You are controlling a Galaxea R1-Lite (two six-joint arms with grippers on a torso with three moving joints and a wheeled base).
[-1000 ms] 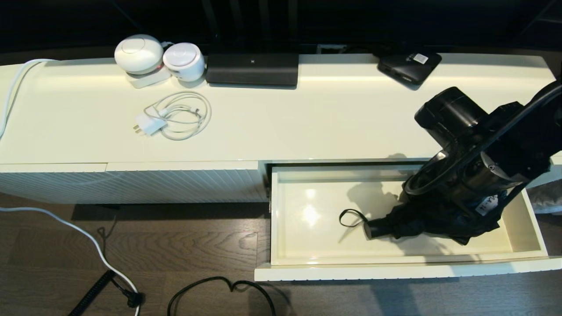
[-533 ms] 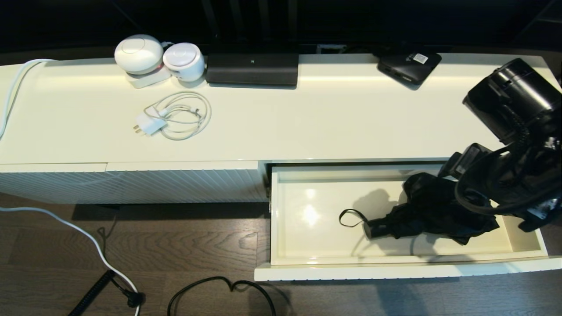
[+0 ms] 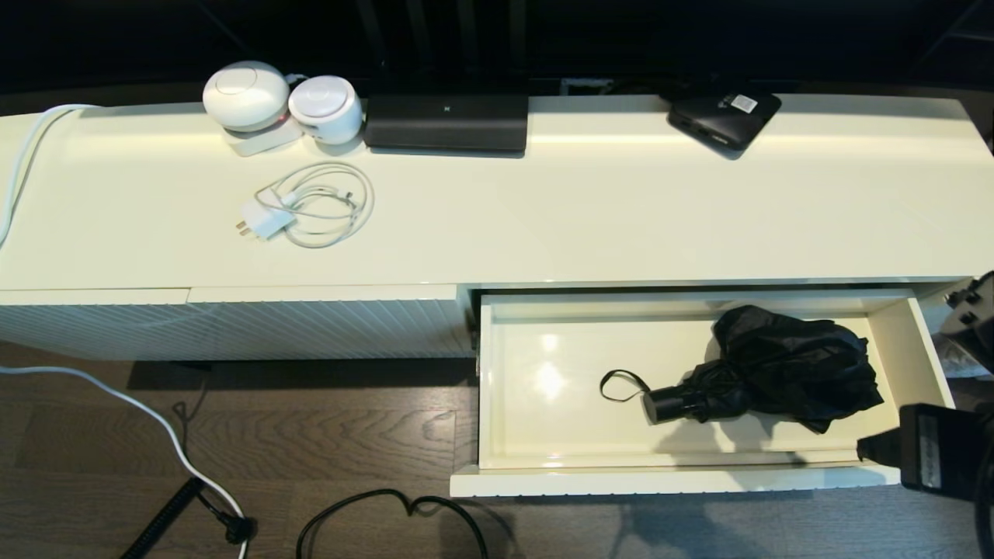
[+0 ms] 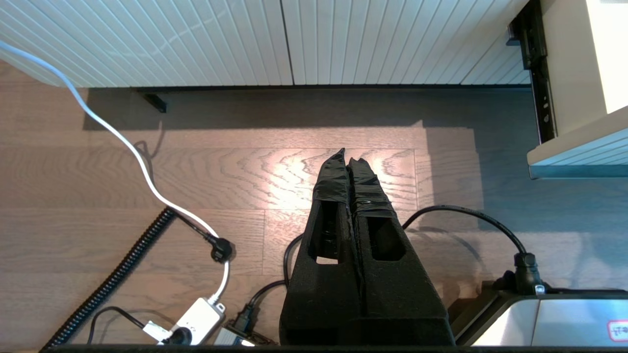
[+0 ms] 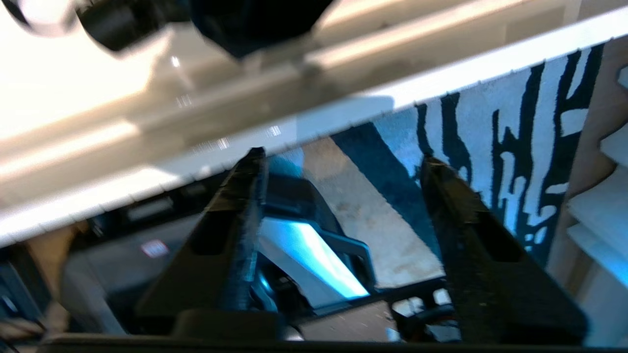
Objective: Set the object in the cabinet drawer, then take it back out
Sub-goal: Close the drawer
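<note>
The black folding umbrella [image 3: 788, 365] lies inside the open cream drawer [image 3: 668, 480], toward its right half. Its stubby handle [image 3: 666, 404] and thin wrist loop [image 3: 617, 386] point left. Nothing holds it. My right arm [image 3: 943, 458] is low at the drawer's front right corner, outside the drawer. In the right wrist view my right gripper [image 5: 341, 164] is open and empty, in front of and below the drawer's front edge [image 5: 343, 115], with the umbrella [image 5: 255, 19] beyond it. My left gripper [image 4: 348, 157] is shut and empty over the wooden floor, left of the drawer corner [image 4: 579, 147].
On the cabinet top sit two white round devices [image 3: 248, 97], a white charger with coiled cable [image 3: 307, 206], a flat black device [image 3: 446, 120] and a small black box with a white label [image 3: 724, 115]. Cables [image 3: 388, 508] lie on the floor. A patterned rug [image 5: 490, 127] lies under the right gripper.
My right arm has let go of the umbrella, lifted out of the drawer and swung right and down to its front corner. The umbrella stays in the drawer, its fabric now uncovered.
</note>
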